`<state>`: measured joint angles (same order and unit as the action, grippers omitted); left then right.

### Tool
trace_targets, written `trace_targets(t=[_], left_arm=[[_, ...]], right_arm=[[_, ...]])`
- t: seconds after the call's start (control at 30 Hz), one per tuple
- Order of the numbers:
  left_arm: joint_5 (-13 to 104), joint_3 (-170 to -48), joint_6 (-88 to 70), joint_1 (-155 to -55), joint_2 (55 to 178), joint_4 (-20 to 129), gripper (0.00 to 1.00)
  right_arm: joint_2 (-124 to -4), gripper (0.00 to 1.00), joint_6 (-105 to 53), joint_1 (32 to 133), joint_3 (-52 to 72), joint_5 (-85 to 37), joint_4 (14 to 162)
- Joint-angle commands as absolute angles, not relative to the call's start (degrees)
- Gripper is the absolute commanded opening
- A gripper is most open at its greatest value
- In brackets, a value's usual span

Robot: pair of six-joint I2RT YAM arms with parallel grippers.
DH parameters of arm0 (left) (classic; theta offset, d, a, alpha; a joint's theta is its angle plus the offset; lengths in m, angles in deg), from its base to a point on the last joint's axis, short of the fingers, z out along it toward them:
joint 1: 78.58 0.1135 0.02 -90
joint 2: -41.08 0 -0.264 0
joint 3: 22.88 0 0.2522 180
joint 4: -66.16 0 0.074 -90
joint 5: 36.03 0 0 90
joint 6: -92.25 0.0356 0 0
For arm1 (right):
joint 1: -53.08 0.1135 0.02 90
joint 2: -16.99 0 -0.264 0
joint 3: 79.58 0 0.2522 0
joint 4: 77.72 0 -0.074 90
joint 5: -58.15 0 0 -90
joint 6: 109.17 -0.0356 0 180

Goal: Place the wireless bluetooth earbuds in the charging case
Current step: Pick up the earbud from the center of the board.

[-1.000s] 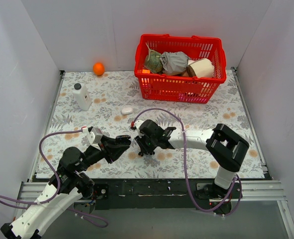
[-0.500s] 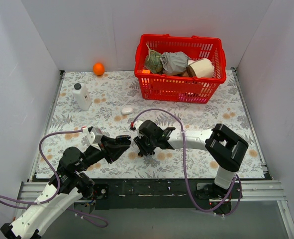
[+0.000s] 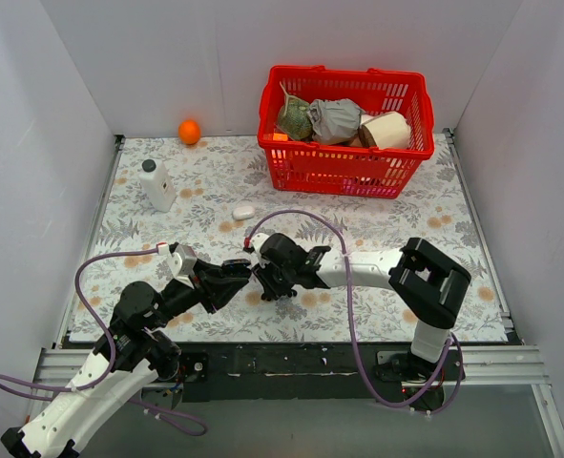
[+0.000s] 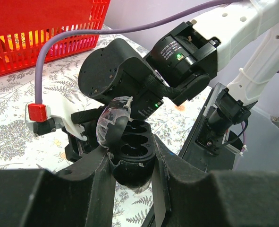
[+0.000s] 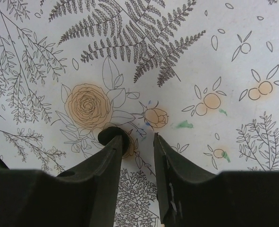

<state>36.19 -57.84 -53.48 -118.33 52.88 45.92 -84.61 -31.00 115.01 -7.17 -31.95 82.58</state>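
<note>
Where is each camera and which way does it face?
Top external: above and behind the bases, looking down on the table; both arms show.
Left wrist: looks along the left claw, shut on the open charging case, toward the right arm.
Right wrist: looks down at the table; open right claw shows, an earbud at one tip.
Shared: top and left wrist both show the red basket.

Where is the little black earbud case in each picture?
Top view: low middle, the case is a dark lump at the tip of the left gripper, hard to make out.
Left wrist view: bottom middle, the case is open and pinched between the fingers.
Right wrist view: not in it.
Shared landmark: the flowery cloth, seen in all three views.
</note>
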Motion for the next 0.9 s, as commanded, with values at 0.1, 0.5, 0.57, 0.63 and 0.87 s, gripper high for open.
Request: trace_targets(t=[0.1,0.5,0.57,0.63,0.87], left_arm=[[35.78,-59.58,-52.95,-118.22,52.6,45.8,0.0],[35.86,-59.67,-52.95,-118.13,52.6,45.72,0.0],[35.95,-59.59,-52.95,-118.13,52.42,45.8,0.0],[36.04,-59.58,-52.95,-118.22,52.34,45.72,0.0],[36.04,-59.58,-52.95,-118.22,52.77,45.89,0.0]], right_arm=[[-87.07,0.2,-32.26,117.07,-5.7,-29.47,81.57],[-83.48,0.01,-34.63,116.28,-7.28,-34.83,80.96],[-81.03,0.01,-35.51,114.61,-7.98,-36.84,80.96],[-79.79,0.01,-35.69,112.51,-8.77,-37.91,80.96],[-78.99,0.18,-33.23,110.39,-8.34,-36.51,80.26]])
